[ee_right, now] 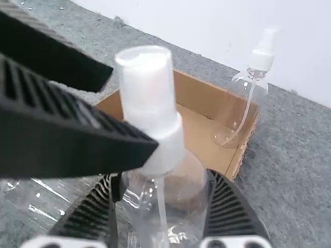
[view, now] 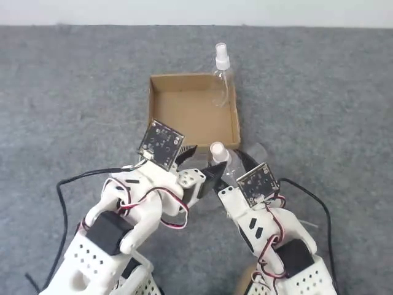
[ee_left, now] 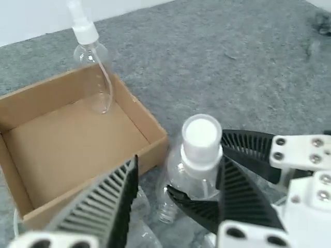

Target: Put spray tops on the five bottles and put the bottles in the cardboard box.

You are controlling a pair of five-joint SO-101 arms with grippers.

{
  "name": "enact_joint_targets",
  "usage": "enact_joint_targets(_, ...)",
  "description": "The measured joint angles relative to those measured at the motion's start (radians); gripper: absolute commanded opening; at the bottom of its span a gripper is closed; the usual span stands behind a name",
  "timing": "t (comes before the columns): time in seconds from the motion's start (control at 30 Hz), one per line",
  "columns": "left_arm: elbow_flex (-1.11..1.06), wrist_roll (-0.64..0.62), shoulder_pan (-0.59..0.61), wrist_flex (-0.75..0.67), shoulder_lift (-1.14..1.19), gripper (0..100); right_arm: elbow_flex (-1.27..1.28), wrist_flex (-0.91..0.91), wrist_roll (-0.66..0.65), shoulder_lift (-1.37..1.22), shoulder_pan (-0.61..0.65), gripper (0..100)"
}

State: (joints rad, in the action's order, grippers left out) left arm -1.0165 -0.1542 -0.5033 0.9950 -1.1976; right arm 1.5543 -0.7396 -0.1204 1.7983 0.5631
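The right gripper [ee_right: 163, 178] is clamped around the body of a clear bottle [ee_left: 181, 178] and holds it upright. The bottle's long axis is vertical with the spray top [view: 218, 153] uppermost; which way the nozzle faces cannot be told. In the high view the bottle is just outside the cardboard box [view: 184, 76], at the box's 5 o'clock corner. The left gripper [ee_left: 178, 164] sits at the bottle's 9 o'clock, its fingers spread wide on either side of the neck, with one finger against the spray top's collar. A second bottle [view: 221, 83] stands upright in the box's 1 o'clock corner, its own top pointing up.
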Motion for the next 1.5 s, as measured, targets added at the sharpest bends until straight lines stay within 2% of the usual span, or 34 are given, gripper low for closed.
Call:
enact_joint_targets(0.13, 0.0, 0.006, 0.014, 0.0, 0.0, 23, 0.0, 0.0, 0.0, 0.0, 0.002, 0.7)
enact_joint_targets(0.3, 0.0, 0.075, 0.014, 0.002, 0.0, 23, 0.0, 0.0, 0.0, 0.0, 0.002, 0.7)
enact_joint_targets(0.47, 0.014, 0.086, 0.015, 0.049, -0.006, 23, 0.0, 0.0, 0.0, 0.0, 0.002, 0.7)
enact_joint_targets(0.7, 0.025, 0.089, 0.018, 0.121, -0.221, 23, 0.0, 0.0, 0.0, 0.0, 0.002, 0.7)
enact_joint_targets(0.87, 0.025, 0.152, 0.026, 0.163, -0.393, 23, 0.0, 0.0, 0.0, 0.0, 0.002, 0.7)
enact_joint_targets(1.1, -0.04, 0.161, 0.031, 0.164, -0.496, 23, 0.011, 0.0, 0.003, 0.0, 0.002, 0.7)
enact_joint_targets(1.23, -0.083, 0.161, 0.14, 0.163, -0.539, 23, 0.012, 0.0, 0.003, 0.0, 0.002, 0.7)
enact_joint_targets(1.5, -0.273, 0.129, 0.439, 0.069, -0.605, 23, 0.012, 0.0, 0.003, 0.0, 0.002, 0.7)
